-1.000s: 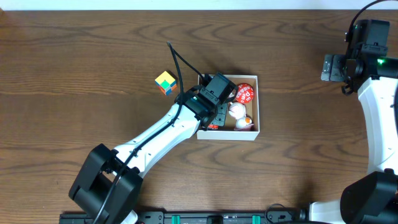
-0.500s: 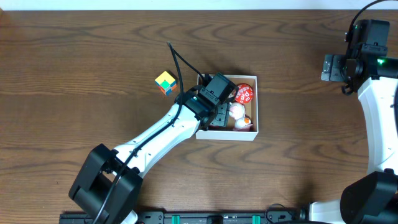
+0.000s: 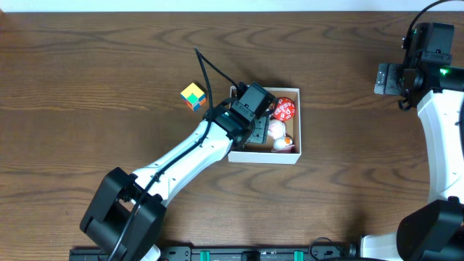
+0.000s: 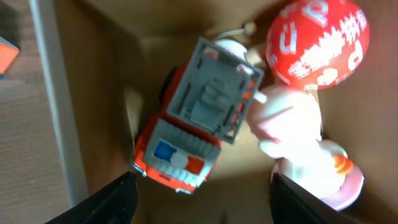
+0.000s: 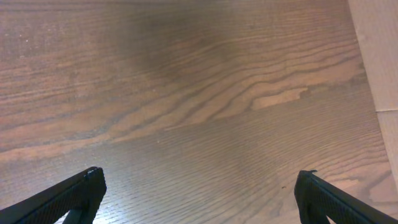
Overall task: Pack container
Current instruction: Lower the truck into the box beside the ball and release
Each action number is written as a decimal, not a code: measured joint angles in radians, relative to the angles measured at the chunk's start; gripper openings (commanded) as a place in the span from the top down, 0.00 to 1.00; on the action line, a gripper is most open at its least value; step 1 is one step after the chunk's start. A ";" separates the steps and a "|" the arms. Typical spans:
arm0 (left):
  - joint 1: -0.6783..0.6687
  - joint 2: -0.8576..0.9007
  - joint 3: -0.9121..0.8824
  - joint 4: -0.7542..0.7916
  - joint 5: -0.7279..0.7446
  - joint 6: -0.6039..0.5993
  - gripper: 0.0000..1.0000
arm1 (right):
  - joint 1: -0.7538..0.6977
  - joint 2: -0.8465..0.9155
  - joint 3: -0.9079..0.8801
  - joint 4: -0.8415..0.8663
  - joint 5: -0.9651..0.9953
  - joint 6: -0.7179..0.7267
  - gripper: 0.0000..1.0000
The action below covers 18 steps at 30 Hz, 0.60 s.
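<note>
The container [image 3: 299, 123] is a shallow white-walled box with a tan floor, at the table's middle; its wall also shows in the left wrist view [image 4: 56, 106]. Inside lie a red and grey toy truck [image 4: 199, 118], a red ball with white print [image 4: 317, 43] [image 3: 285, 109] and a white duck-like figure [image 4: 298, 143] [image 3: 279, 134]. My left gripper [image 4: 202, 199] is open and empty, hovering over the box just above the truck. My right gripper [image 5: 199, 199] is open and empty over bare wood at the far right. A multicoloured cube [image 3: 193, 96] sits left of the box.
The brown wooden table [image 3: 87, 72] spreads all around the box. The table's pale right edge [image 5: 379, 74] shows in the right wrist view. My left arm [image 3: 181, 156] lies diagonally from the front left to the box.
The left gripper has shifted slightly over the box's left side. The toys have shifted slightly and the right arm has not moved.
</note>
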 measured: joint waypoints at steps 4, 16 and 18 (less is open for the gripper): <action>0.011 0.000 0.000 0.045 -0.012 0.051 0.36 | 0.000 0.000 0.000 0.000 0.000 0.000 0.01; 0.011 0.090 0.002 0.121 -0.018 0.204 0.36 | 0.000 0.000 0.000 0.000 0.000 0.000 0.01; 0.008 0.100 0.006 0.127 -0.018 0.217 0.36 | 0.000 0.000 0.000 0.000 0.000 0.000 0.01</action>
